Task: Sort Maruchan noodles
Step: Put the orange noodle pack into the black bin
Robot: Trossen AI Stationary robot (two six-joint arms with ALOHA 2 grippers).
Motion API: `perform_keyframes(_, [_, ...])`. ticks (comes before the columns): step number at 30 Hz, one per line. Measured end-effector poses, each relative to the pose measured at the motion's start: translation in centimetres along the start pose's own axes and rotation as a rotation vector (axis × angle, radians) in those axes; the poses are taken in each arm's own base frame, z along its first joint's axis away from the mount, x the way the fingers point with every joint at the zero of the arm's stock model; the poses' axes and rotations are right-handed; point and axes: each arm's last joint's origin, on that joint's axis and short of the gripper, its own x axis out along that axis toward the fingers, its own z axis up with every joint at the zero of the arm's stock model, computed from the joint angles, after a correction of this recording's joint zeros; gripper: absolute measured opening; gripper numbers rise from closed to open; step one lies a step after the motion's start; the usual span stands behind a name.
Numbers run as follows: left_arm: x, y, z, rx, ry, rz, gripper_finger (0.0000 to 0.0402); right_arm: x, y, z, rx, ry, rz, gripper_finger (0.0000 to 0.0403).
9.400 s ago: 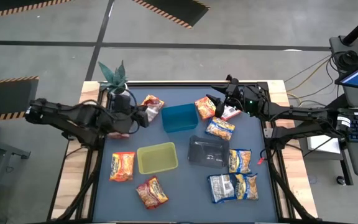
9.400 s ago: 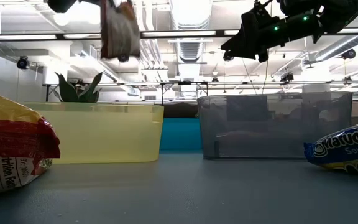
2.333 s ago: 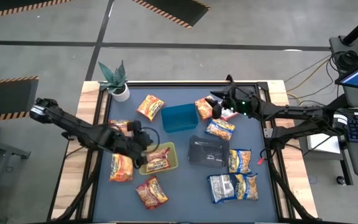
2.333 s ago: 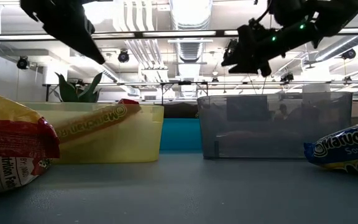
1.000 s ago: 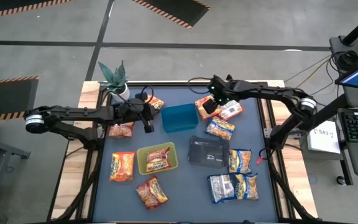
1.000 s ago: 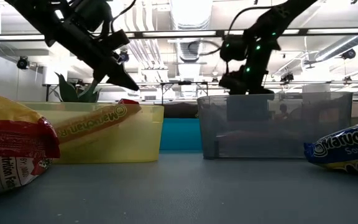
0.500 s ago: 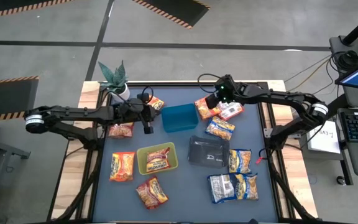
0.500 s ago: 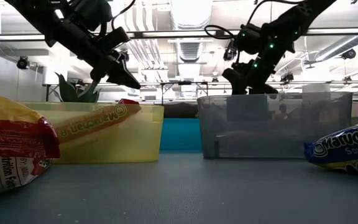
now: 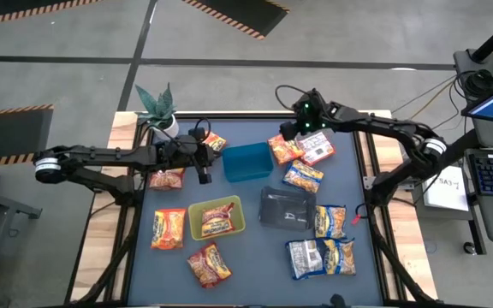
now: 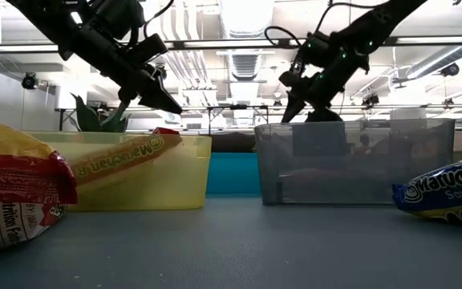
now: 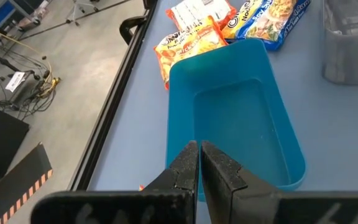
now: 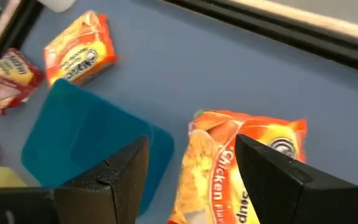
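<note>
Maruchan packets lie flat across the table. An orange one (image 9: 282, 149) and a pink-white one (image 9: 317, 150) lie near the far edge, with blue-and-yellow ones (image 9: 303, 177) (image 9: 329, 221) on the right. Red-orange ones (image 9: 169, 228) (image 9: 209, 263) lie at the left, and one (image 9: 217, 219) rests in the yellow-green tray. My right gripper (image 9: 292, 131) (image 12: 197, 180) is open and hovers over the orange packet (image 12: 241, 168). My left gripper (image 9: 205, 171) (image 11: 199, 168) is shut and empty, beside the blue tray (image 11: 235, 124).
The blue tray (image 9: 247, 162), the yellow-green tray (image 9: 197, 224) and a dark clear tray (image 9: 286, 208) stand mid-table. A potted plant (image 9: 158, 107) sits at the far left corner. More packets: an orange one (image 9: 212, 141), a red-orange one (image 9: 168, 179) and blue-and-yellow ones (image 9: 321, 257).
My right gripper has come down over the orange packet, moving a little toward the far edge and turning. A red-orange packet now rests in the yellow-green tray; the others lie where they were.
</note>
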Motion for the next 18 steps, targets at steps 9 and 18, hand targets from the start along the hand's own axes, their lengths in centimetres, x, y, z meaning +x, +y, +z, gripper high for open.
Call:
perform_keyframes(9, [0.0,0.0,0.0,-0.016,0.000,0.000,0.0000,2.5,-3.1,-0.1,-0.006,0.075,-0.061,0.0226])
perform_keyframes(18, [0.0,0.0,-0.1,-0.023,0.005,-0.002,0.0000,3.6,-4.1,-1.0,-0.039,0.167,-0.095,0.0226])
